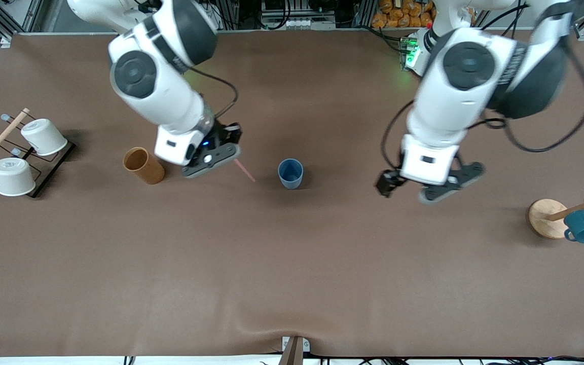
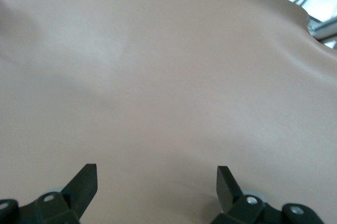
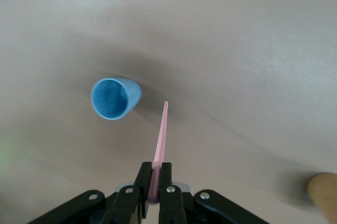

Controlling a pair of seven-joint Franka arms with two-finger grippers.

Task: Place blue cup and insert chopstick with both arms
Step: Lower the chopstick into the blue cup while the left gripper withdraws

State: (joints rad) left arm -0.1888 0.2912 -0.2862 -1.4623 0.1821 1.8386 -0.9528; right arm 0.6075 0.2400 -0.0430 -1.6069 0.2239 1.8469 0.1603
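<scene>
The blue cup [image 1: 290,173] stands upright and open-topped near the middle of the brown table. It also shows in the right wrist view [image 3: 115,98]. My right gripper [image 1: 228,152] hangs over the table between the brown cup and the blue cup. It is shut on one end of the pale-pink chopstick [image 1: 245,171], whose free tip points toward the blue cup and stops short of its rim. The right wrist view shows the fingers of the gripper [image 3: 156,174] clamped on the chopstick [image 3: 160,134]. My left gripper [image 1: 431,185] is open and empty over bare table toward the left arm's end, and in the left wrist view the gripper [image 2: 157,179] has only table under it.
A brown cylindrical cup [image 1: 143,165] stands beside the right gripper, also seen in the right wrist view [image 3: 324,195]. A rack with two white cups [image 1: 23,152] is at the right arm's end. A wooden mug stand [image 1: 545,217] with a teal mug [image 1: 583,226] is at the left arm's end.
</scene>
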